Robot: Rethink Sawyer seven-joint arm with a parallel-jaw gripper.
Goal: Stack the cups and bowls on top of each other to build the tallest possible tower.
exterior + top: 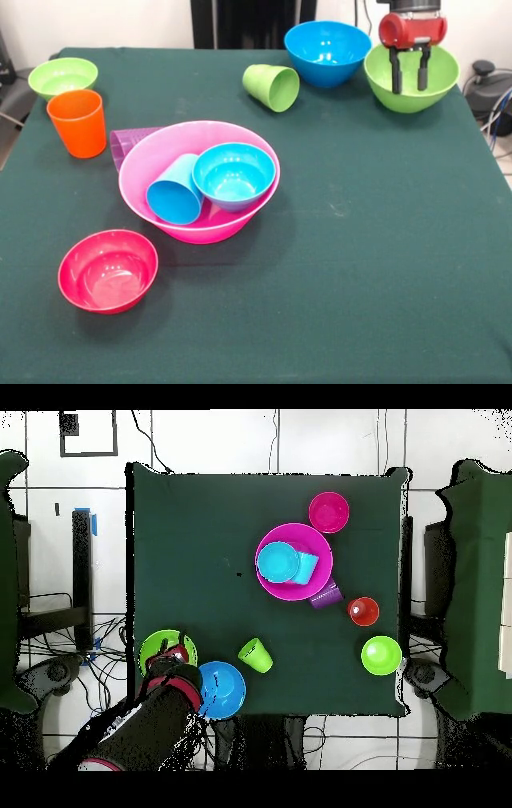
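On the desk (360, 264), an orange cup (78, 122) is standing upright at left. The pink bowl (164, 156) is holding a light blue cup (172, 192) and bowl (234, 174). At right, the end effector (409, 76) is hovering, fingers spread, inside the green bowl (444, 76).

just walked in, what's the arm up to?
The gripper hangs open over the medium green bowl at a far corner of the table, holding nothing, next to the medium blue bowl. The large pink bowl mid-table holds a small light blue bowl and a tipped light blue cup. The other cups and bowls sit loose around it.
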